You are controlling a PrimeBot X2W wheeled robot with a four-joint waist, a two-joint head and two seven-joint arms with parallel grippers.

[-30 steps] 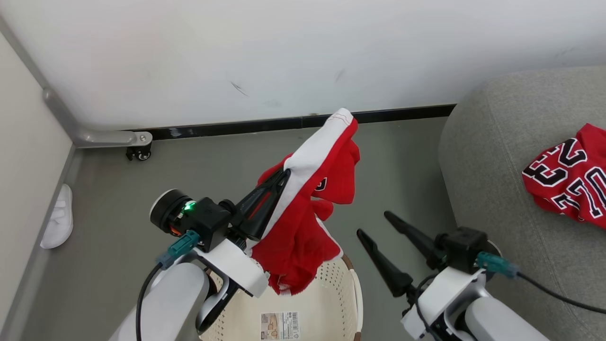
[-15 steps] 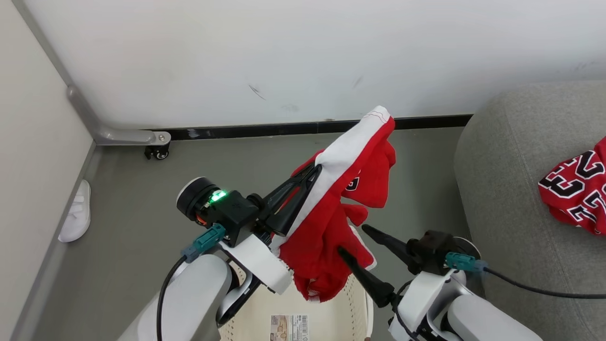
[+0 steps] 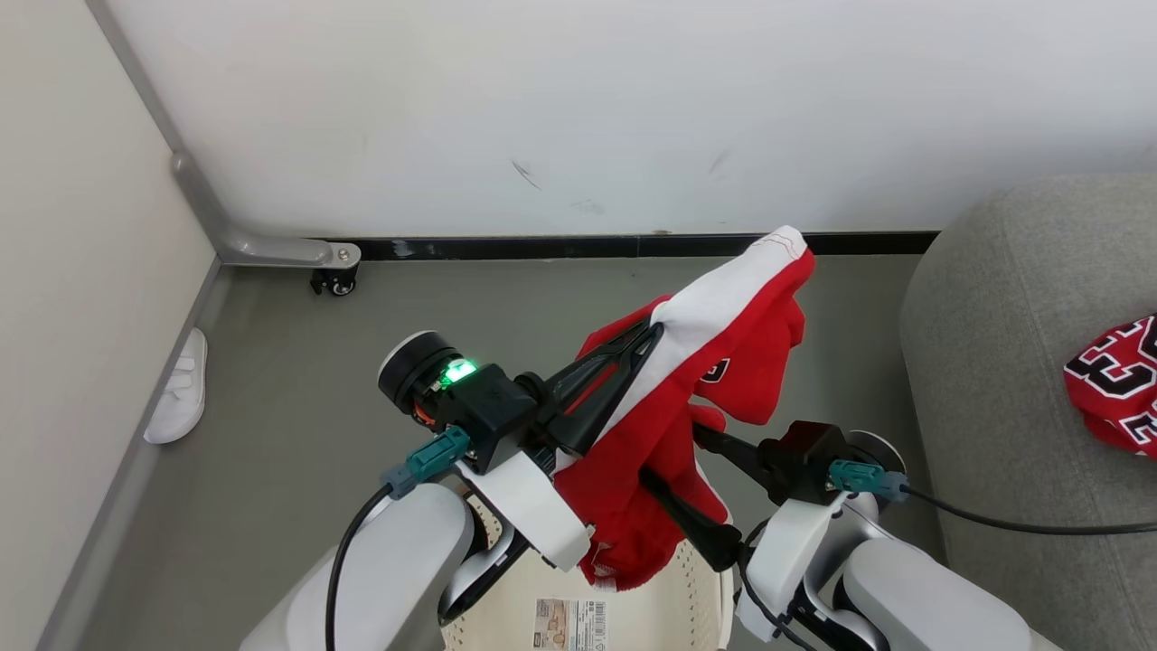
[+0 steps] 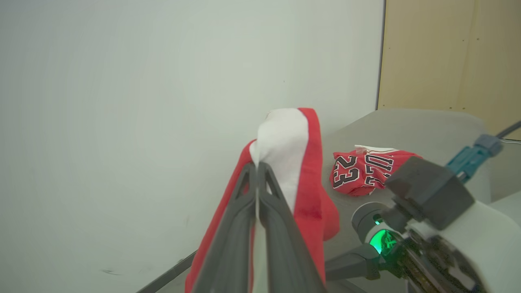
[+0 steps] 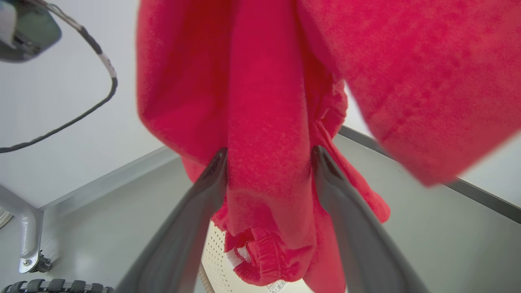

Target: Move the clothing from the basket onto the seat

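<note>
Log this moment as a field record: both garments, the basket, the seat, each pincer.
shorts: red with a white stripe, hanging in the air above the basket
left pincer: shut on the white stripe of the shorts
right pincer: open, one finger on each side of a hanging fold of the shorts
jersey: crumpled on the seat, number 23 showing
basket: on the floor under the shorts, inside mostly hidden
seat: grey, bears the jersey
progress: jersey on the seat, shorts not yet
</note>
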